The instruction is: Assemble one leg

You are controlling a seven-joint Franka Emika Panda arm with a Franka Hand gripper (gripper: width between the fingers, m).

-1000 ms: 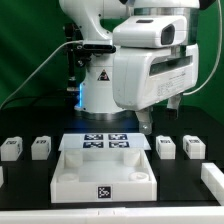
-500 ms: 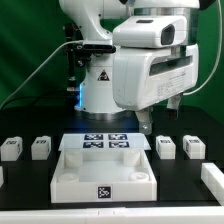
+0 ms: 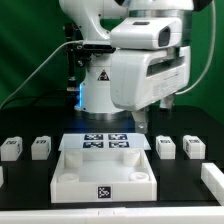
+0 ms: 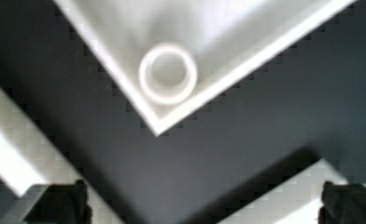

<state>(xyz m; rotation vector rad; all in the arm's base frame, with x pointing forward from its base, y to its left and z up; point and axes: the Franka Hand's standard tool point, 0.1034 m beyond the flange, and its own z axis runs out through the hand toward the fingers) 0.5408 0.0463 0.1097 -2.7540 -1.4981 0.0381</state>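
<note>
Four small white legs with tags stand on the black table: two at the exterior view's left (image 3: 10, 148) (image 3: 41, 147) and two at its right (image 3: 166, 146) (image 3: 193, 147). The large white panel (image 3: 80, 189) with raised rim lies at the front centre. My gripper (image 3: 156, 115) hangs high above the table, over the panel's right front corner, open and empty. In the wrist view the gripper (image 4: 201, 205) shows dark fingertips (image 4: 55, 205) wide apart with nothing between them. Below it lies a panel corner with a round socket (image 4: 167, 72).
The marker board (image 3: 105, 142) lies flat just behind the panel. White pieces show partly at the right edge (image 3: 212, 180) and the left edge (image 3: 2, 176). The robot base (image 3: 100, 85) stands behind the board, with green walls behind.
The gripper head has shifted slightly toward the exterior view's left. Nothing on the table has moved.
</note>
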